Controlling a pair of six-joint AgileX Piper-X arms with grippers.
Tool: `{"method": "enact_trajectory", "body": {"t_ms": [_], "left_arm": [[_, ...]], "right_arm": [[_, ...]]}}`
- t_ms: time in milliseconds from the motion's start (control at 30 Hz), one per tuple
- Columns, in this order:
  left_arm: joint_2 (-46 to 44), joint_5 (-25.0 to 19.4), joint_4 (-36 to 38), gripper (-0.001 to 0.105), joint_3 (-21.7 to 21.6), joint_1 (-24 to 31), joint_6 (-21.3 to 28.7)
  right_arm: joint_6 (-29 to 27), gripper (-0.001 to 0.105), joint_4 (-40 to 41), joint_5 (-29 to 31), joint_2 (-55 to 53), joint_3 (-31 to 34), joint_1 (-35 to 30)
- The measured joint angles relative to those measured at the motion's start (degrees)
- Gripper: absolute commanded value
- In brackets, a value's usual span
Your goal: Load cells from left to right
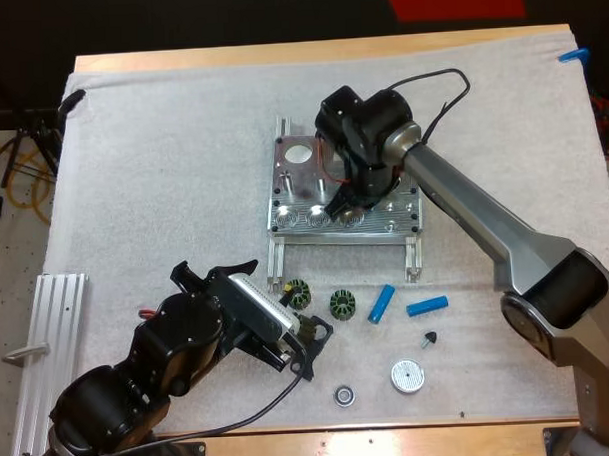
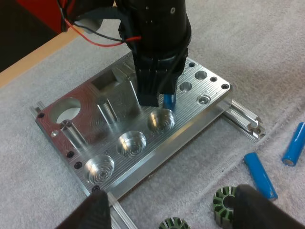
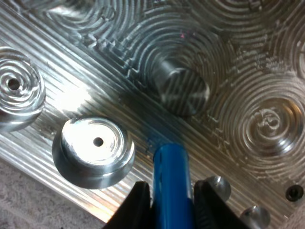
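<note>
The metal fixture lies mid-mat, and its three round pockets along the front are empty. My right gripper hangs over the fixture, shut on a blue cell. The cell points down at the ribbed surface beside one pocket, in front of a steel pin. In the left wrist view that cell sits just behind the rightmost pocket. Two more blue cells lie on the mat in front of the fixture. My left gripper is open near the dark ring parts, its fingers apart.
A second dark ring part, a small black piece, a white disc and a small bearing lie on the front mat. An aluminium rail lies at the left edge.
</note>
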Motion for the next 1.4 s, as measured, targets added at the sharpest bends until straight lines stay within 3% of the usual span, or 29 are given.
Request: {"method": "enact_trajectory", "body": {"t_ms": [1400], "left_arm": [[0.0,0.0,-0.1,0.054,0.0,0.0,0.2]], "right_arm": [[3.5,0.011,-2.4,0.3,0.6,0.8,-0.7]]}}
